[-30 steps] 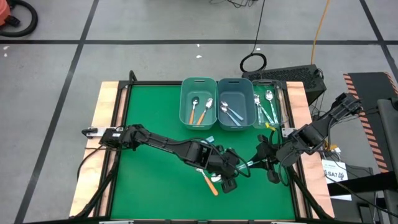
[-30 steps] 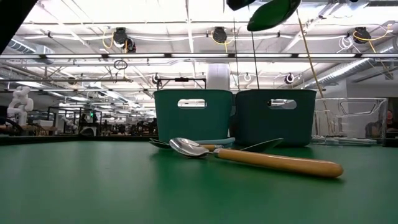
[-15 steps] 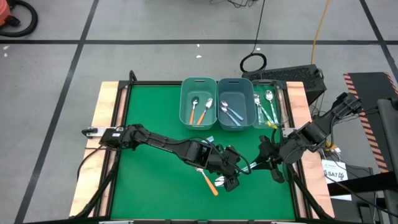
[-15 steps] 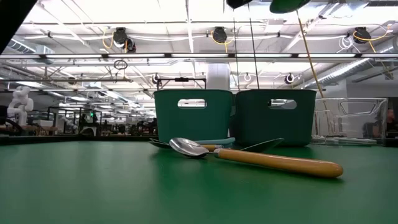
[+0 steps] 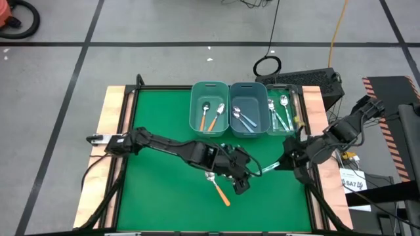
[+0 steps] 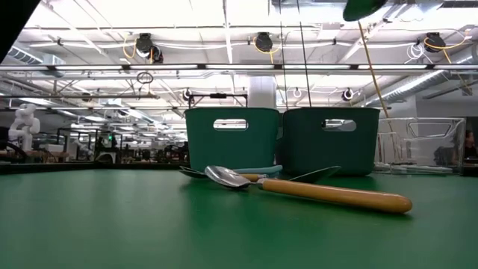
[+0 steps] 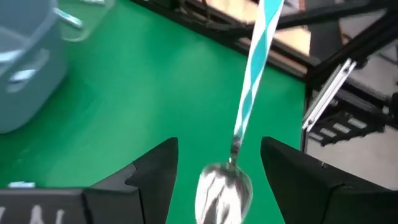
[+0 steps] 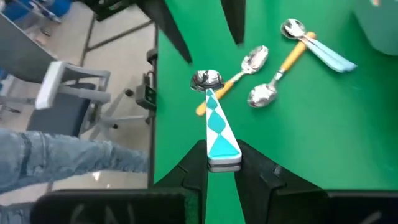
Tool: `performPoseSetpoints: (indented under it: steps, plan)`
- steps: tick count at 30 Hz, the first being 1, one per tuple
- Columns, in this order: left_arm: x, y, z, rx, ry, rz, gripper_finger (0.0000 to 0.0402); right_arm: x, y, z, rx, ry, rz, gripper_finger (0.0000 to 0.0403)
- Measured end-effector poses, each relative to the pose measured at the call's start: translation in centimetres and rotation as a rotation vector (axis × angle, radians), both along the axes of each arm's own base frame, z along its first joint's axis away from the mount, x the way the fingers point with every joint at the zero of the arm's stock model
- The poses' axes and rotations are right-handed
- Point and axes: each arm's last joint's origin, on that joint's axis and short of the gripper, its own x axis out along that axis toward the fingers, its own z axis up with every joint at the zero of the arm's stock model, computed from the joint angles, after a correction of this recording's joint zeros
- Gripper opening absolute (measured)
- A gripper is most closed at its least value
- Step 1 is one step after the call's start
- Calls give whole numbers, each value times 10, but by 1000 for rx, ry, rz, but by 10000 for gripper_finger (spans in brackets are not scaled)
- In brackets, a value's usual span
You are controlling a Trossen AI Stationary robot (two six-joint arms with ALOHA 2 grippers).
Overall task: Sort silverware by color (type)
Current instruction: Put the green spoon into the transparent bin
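High view. Green table point(image 5: 157, 177) with wooden edges. Three containers stand in a row at the far side: a teal bin point(image 5: 209, 108) holding two orange-handled spoons point(image 5: 209, 118); a darker bin point(image 5: 249, 108) just beside it holding light blue-handled spoons point(image 5: 243, 120); a clear tray point(image 5: 285, 111) at the right end holding teal-handled spoons point(image 5: 281, 115). The left gripper point(image 5: 241, 178) is held well above the near middle of the table. The right gripper point(image 5: 293, 159) is near the table's right edge. A teal-and-white patterned spoon point(image 5: 269, 166) spans the gap between the two grippers. One orange-handled spoon point(image 5: 219, 190) lies on the table just beside the left gripper.

Low view. An orange-handled spoon point(image 6: 314, 190) lies flat on the green surface, bowl up, in front of the two bins point(image 6: 231, 138). Other spoon bowls lie behind it, partly hidden.

Left wrist view. The left gripper point(image 7: 217, 168) has its fingers point(image 7: 155, 171) spread wide apart. The patterned spoon point(image 7: 245, 109) hangs between them, bowl nearest the camera, touching neither finger.

Right wrist view. The right gripper point(image 8: 224, 167) is clamped on the handle end of the patterned spoon point(image 8: 217, 130), held above the table. Three loose spoons point(image 8: 273, 71) lie on the green surface beyond it: two with orange handles, one with a light blue handle.
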Motion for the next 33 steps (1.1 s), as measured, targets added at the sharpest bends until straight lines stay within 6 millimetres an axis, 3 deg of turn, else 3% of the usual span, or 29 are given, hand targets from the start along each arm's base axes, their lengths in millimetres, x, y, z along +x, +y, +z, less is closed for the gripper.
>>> performPoseSetpoints:
  steps: [8,18,23,33]
  plan:
    - [-25,27,34,40,19,52,234,-18,-20,23,-156,42,-201,49]
    - [-37,61,61,111,-16,6,234,-38,-45,29,-259,120,-606,49]
    - [-43,75,66,99,12,-30,234,-39,-51,28,-305,78,-717,49]
    - [-55,80,59,121,149,-61,234,-41,-73,32,-438,12,-895,49]
